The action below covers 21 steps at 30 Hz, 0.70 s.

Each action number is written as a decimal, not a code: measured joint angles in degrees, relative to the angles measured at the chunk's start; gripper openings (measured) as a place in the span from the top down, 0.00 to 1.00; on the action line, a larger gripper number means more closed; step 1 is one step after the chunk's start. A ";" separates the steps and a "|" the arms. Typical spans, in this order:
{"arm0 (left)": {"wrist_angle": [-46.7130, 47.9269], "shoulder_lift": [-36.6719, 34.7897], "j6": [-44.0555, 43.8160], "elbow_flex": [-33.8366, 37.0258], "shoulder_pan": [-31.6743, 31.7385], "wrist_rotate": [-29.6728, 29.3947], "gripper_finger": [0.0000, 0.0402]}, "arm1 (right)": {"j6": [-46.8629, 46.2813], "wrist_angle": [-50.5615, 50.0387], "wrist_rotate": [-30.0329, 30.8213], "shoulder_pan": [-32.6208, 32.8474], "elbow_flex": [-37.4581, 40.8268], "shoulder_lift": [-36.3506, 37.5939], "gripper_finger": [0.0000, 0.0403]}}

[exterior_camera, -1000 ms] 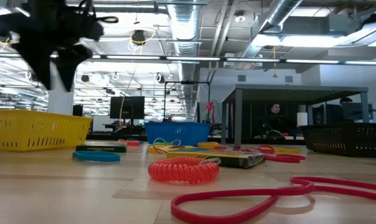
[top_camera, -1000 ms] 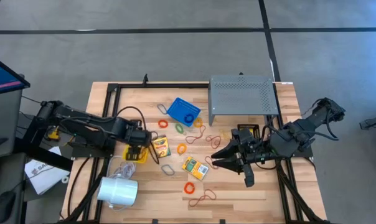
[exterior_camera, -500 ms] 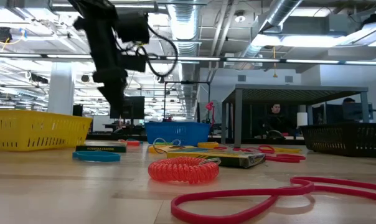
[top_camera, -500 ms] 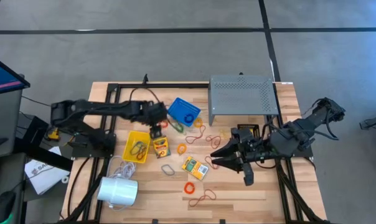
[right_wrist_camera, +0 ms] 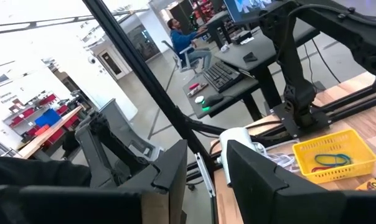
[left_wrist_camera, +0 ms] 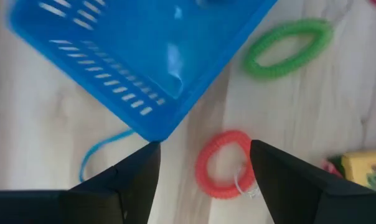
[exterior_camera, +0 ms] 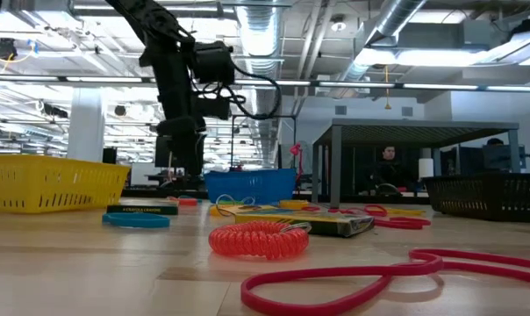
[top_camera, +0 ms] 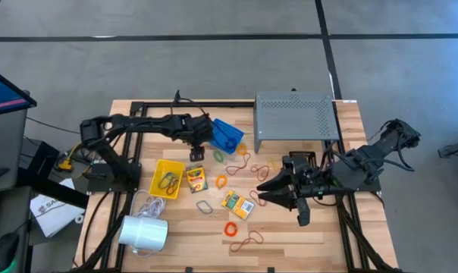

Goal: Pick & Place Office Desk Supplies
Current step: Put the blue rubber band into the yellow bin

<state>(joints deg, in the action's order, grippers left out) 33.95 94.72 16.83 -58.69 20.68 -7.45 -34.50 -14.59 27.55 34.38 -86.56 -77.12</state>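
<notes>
My left gripper point(top_camera: 196, 153) hangs open, pointing down, beside the near left corner of the blue basket point(top_camera: 224, 135). Just below it an orange coil band point(left_wrist_camera: 224, 164) lies flat on the table, between the two fingers point(left_wrist_camera: 138, 171) in the left wrist view and untouched. A green coil band point(left_wrist_camera: 287, 46) lies flat farther off. Two crayon boxes point(top_camera: 196, 178) point(top_camera: 237, 203) and loose bands lie flat mid-table. My right gripper point(top_camera: 261, 191) is held high and level at the right, open point(right_wrist_camera: 208, 180) with nothing between its fingers.
A yellow basket point(top_camera: 167, 178) holding bands stands left of the crayon boxes. A grey perforated shelf point(top_camera: 293, 115) is at the far right, a white cylinder point(top_camera: 144, 233) at the near left, and a black basket point(exterior_camera: 484, 197) under my right arm. People sit in the room beyond point(exterior_camera: 388, 162).
My left gripper has swung from over the yellow basket toward the table's right and far edge, sinking as it went, and now hangs beside the blue basket over the orange coil band. It has stayed open.
</notes>
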 joint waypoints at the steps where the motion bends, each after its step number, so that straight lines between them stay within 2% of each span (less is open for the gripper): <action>1: 0.17 0.57 0.65 -0.19 0.09 0.03 0.40 | 0.00 0.00 0.00 -0.01 0.00 0.00 0.72; 21: 0.51 1.81 1.37 -0.18 4.21 -0.60 0.40 | 0.27 0.07 -0.02 0.10 0.00 0.00 0.72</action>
<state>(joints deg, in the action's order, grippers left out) 34.45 96.53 18.20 -58.87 24.90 -8.05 -34.23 -14.52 27.53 34.48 -86.56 -77.12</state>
